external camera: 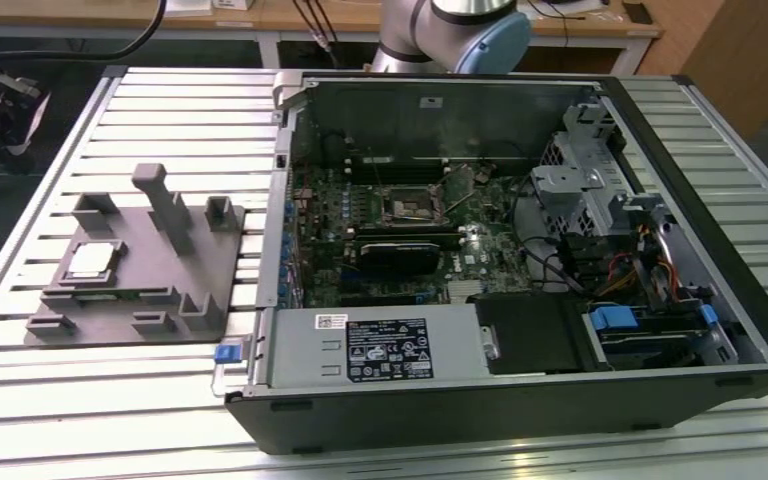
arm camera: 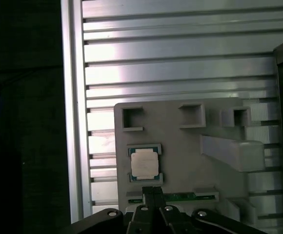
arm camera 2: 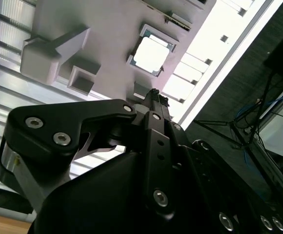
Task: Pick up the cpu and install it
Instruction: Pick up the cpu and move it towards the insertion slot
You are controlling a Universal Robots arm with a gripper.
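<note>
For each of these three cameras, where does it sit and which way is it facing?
Exterior view: off the arm, high, looking down on the table, open computer case and grey fixture; the arm shows beyond the case.
First wrist view: on the arm, facing down at the cpu; gripper shows.
Second wrist view: on the arm, looking along the gripper toward the fixture.
Shared: the cpu resting in the fixture.

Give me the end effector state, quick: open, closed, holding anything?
The end effector is closed and holds nothing; the cpu lies in its seat on the grey fixture.
</note>
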